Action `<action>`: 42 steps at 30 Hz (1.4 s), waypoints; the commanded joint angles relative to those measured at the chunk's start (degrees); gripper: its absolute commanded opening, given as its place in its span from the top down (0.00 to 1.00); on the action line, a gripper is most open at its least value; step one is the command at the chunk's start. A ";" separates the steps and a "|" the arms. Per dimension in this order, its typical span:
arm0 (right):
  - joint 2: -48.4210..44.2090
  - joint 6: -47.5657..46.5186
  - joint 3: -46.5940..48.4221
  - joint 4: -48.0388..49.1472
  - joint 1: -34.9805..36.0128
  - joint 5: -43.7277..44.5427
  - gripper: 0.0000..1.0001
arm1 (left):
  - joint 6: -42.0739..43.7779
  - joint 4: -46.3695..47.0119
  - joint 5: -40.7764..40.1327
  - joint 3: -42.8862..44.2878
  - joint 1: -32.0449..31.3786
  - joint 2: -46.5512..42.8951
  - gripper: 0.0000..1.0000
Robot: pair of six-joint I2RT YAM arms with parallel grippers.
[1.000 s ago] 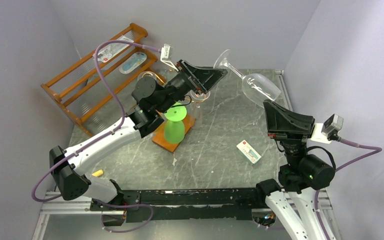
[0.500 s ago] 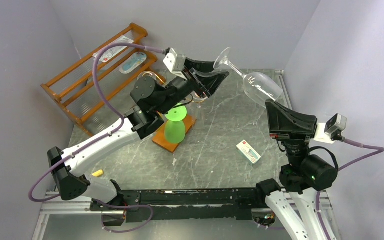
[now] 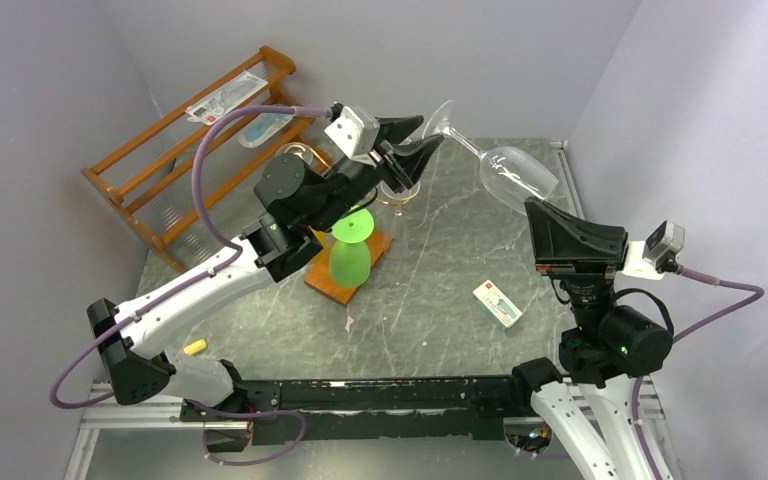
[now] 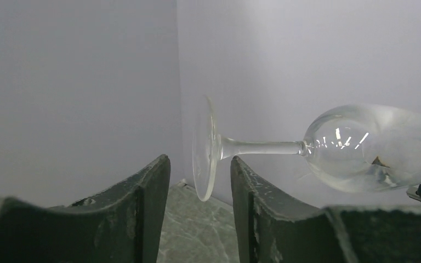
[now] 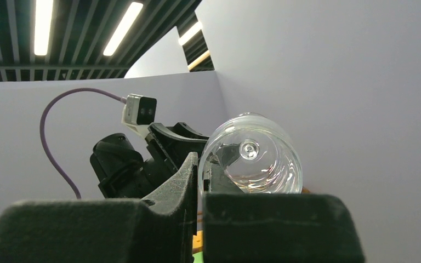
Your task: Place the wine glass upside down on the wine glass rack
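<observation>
A clear wine glass (image 3: 516,176) hangs almost level in the air over the far side of the table, its foot pointing left. My right gripper (image 3: 540,208) is shut on the rim of its bowl; in the right wrist view the gripper (image 5: 200,164) pinches the glass wall (image 5: 252,159). My left gripper (image 3: 428,135) is open beside the foot. In the left wrist view the foot (image 4: 205,148) stands between the open fingers of the left gripper (image 4: 199,159), not touching them. The gold rack on its orange-brown base (image 3: 332,288) is partly hidden by my left arm.
A green glass (image 3: 348,255) hangs upside down on the rack. A stepped wooden slatted shelf (image 3: 150,175) holding packets stands at the far left. A small white box (image 3: 498,303) lies near my right arm. A small yellow object (image 3: 194,346) lies at the near left.
My left wrist has turned and risen, bringing its open fingers round the glass's foot. My right gripper has held the glass nearly still.
</observation>
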 commanded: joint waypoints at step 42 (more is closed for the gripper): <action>-6.09 6.62 11.33 -52.63 -0.14 30.06 0.23 | 61.95 15.13 -2.87 -4.36 -4.90 3.35 0.95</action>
